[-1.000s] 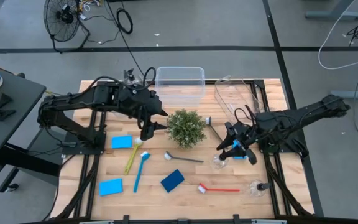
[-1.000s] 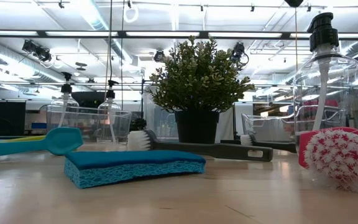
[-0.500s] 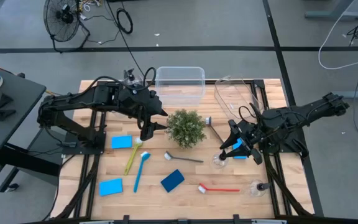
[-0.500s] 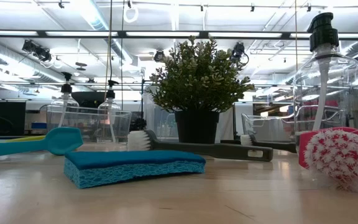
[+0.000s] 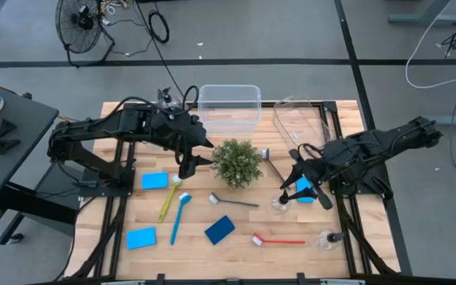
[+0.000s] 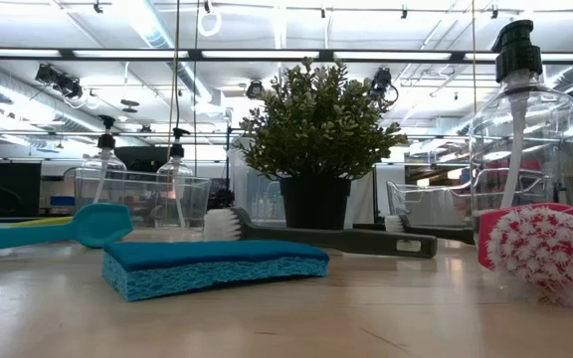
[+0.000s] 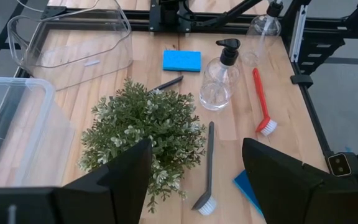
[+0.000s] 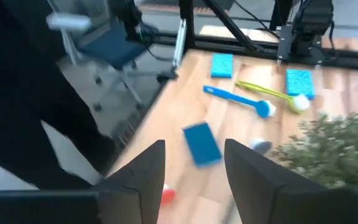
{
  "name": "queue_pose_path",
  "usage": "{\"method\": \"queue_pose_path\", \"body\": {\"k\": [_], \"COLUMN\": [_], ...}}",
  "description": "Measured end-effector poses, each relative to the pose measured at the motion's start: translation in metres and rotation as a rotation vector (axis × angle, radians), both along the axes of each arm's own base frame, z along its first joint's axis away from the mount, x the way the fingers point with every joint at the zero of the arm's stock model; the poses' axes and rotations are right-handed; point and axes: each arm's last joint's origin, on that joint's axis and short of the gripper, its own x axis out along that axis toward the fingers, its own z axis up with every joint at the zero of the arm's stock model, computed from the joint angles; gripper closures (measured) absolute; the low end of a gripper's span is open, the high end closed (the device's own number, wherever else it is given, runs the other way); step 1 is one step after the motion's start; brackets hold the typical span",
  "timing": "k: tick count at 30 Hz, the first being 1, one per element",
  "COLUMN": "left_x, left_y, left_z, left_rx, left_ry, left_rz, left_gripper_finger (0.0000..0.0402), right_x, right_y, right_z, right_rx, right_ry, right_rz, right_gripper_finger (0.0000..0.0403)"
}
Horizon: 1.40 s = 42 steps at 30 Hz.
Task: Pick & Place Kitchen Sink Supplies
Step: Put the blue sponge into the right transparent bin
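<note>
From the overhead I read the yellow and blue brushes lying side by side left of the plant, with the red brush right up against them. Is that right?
Not quite. The yellow brush and blue brush do lie side by side left of the plant, but the red brush is not against them: it lies apart, toward the right front of the table, near a clear bottle. The high view shows this.

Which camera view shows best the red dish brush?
The left wrist view: the whole red dish brush lies unobstructed on the table. The high view shows it whole but small; the low view shows only its bristle head; the right wrist view barely shows it.
</note>
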Motion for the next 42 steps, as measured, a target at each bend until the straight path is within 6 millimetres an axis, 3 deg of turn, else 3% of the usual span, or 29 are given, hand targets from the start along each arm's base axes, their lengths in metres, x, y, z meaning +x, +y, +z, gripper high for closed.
{"method": "queue_pose_path", "body": {"k": [7,15,24,33,42], "left_x": [0.0,0.0,0.0,0.0,0.0], "left_y": [0.0,0.0,0.0,0.0,0.001], "left_z": [-0.001,-0.001,-0.001,-0.001,0.0], "left_rx": [-0.008,-0.008,-0.006,-0.004,0.008], "left_ry": [0.008,0.008,0.008,0.007,0.007], "left_rz": [0.006,0.006,0.009,0.012,0.027], "left_gripper_finger": [0.0148,0.0148,0.0148,0.0148,0.0147], "right_x": [0.006,0.009,0.011,0.008,0.0], "right_y": [0.002,0.003,0.003,0.01,0.025], "right_z": [-0.01,-0.02,-0.023,-0.023,-0.024], "right_rx": [-0.208,-0.326,-0.255,-0.072,-0.08], "right_ry": [-0.014,0.017,0.084,0.18,0.197], "right_rz": [0.109,0.184,0.12,0.001,0.016], "right_gripper_finger": [0.0234,0.0234,0.0234,0.0234,0.0234]}}
